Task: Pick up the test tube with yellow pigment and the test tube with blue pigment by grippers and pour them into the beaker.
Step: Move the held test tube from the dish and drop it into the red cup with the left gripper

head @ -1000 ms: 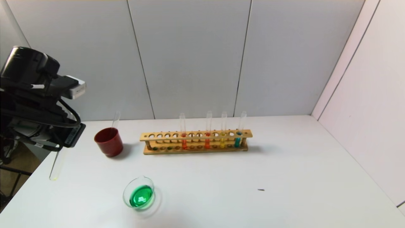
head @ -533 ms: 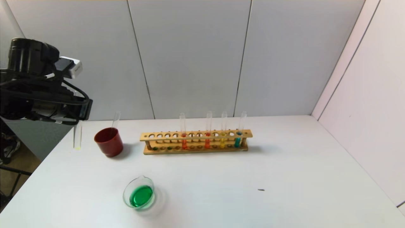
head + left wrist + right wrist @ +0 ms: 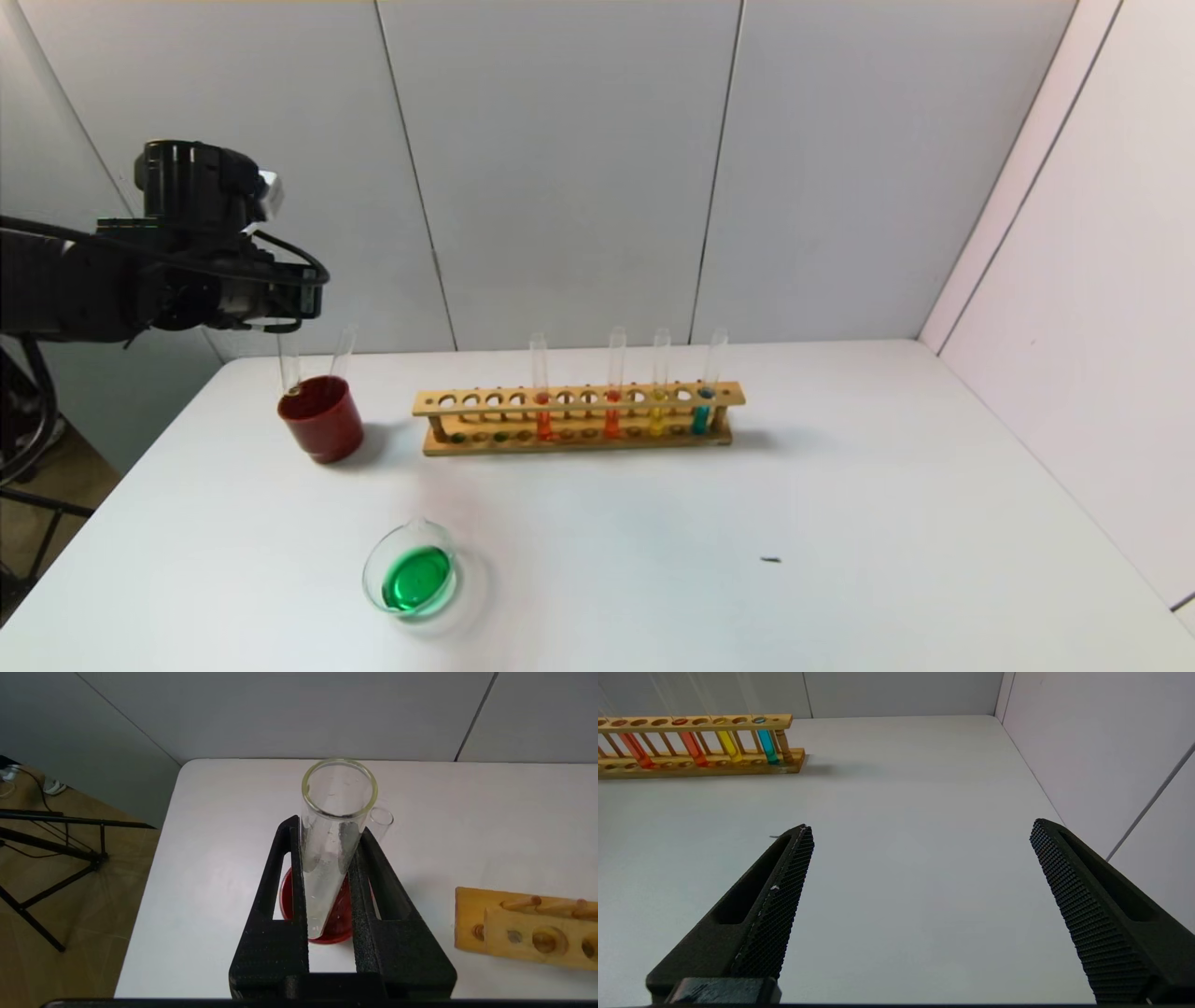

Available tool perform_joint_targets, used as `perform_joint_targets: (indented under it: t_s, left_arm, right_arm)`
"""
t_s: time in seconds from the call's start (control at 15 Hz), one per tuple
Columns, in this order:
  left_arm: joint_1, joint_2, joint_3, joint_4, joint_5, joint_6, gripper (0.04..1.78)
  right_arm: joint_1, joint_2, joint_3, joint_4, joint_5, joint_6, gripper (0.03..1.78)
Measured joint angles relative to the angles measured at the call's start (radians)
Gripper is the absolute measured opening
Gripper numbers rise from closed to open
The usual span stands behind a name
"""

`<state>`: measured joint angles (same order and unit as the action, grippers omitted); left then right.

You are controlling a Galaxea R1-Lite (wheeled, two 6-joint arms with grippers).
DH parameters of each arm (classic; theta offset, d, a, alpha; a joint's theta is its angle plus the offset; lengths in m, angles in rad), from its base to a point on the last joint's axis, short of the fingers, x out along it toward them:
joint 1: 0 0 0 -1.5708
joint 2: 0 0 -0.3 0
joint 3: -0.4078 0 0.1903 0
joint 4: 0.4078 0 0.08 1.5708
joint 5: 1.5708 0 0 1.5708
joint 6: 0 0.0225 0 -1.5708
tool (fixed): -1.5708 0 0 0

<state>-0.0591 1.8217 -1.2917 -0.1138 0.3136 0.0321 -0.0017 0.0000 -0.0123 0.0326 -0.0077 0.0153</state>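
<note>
Since earlier: left gripper has swung in from the table's left edge and now hangs over the red cup; the tube it carries has come along, from off the table's edge to the cup's rim.
Left gripper: clenched on an emptied test tube, which has only a yellowish film and droplets on the glass; the black fingers press it from both sides.
Held tube: close to upright, open mouth up, round bottom at or just inside the cup's left rim in the head view (the wrist view puts its tip over the red inside of the cup).
Red cup: stands on the white table left of the wooden rack; a second clear tube already leans in it.
Right gripper: fingers spread wide and holding nothing, above bare table on the right side, rack far off; not seen in the head view.
Rack: holds two orange-red tubes, then the test tube with yellow pigment, then the test tube with blue pigment at the right end, all upright.
Beaker: near the table's front, well apart from cup and rack, with green liquid in its bottom.
</note>
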Motion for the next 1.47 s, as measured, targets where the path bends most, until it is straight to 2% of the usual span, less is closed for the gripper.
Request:
perform_joint_targets:
  t_s: [0.2, 0.53, 0.8, 1.33, 1.47]
  left_arm:
    - [0.013, 0.071, -0.052, -0.011, 0.005, -0.042, 0.31]
    - [0.035, 0.149, -0.051, -0.089, 0.008, -0.048, 0.31]
    - [0.041, 0.161, 0.011, -0.117, 0.008, -0.067, 0.31]
    - [0.056, 0.145, 0.197, -0.267, 0.005, -0.069, 0.31]
    - [0.056, 0.136, 0.236, -0.319, 0.004, -0.060, 0.36]
  right_arm:
    - [0.000, 0.000, 0.000, 0.000, 0.000, 0.000, 1.70]
    - [0.000, 0.000, 0.000, 0.000, 0.000, 0.000, 1.70]
    - [0.000, 0.000, 0.000, 0.000, 0.000, 0.000, 1.70]
    - [0.000, 0.000, 0.000, 0.000, 0.000, 0.000, 1.70]
    - [0.000, 0.000, 0.000, 0.000, 0.000, 0.000, 1.70]
